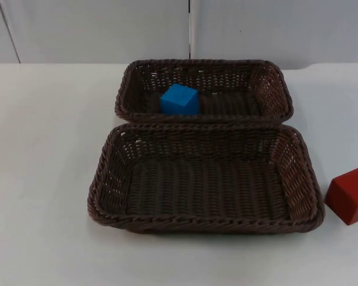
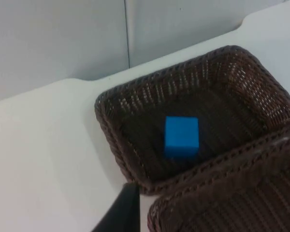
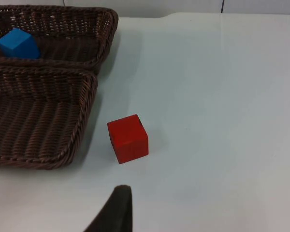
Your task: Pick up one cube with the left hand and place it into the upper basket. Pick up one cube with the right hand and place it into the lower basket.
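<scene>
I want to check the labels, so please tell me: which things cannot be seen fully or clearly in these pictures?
- Red cube: the top view's right edge cuts off its side.
- Lower basket: the left wrist view's edge cuts off most of it.
- Upper basket: cut off in the right wrist view; the blue cube sits inside.
- Both grippers: one black fingertip each, so their state cannot be told.

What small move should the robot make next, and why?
Probably the right hand should come down over the red cube to grasp it. The blue cube already sits in the upper brown wicker basket, while the lower brown wicker basket holds nothing and the red cube rests on the white table beside it.
</scene>
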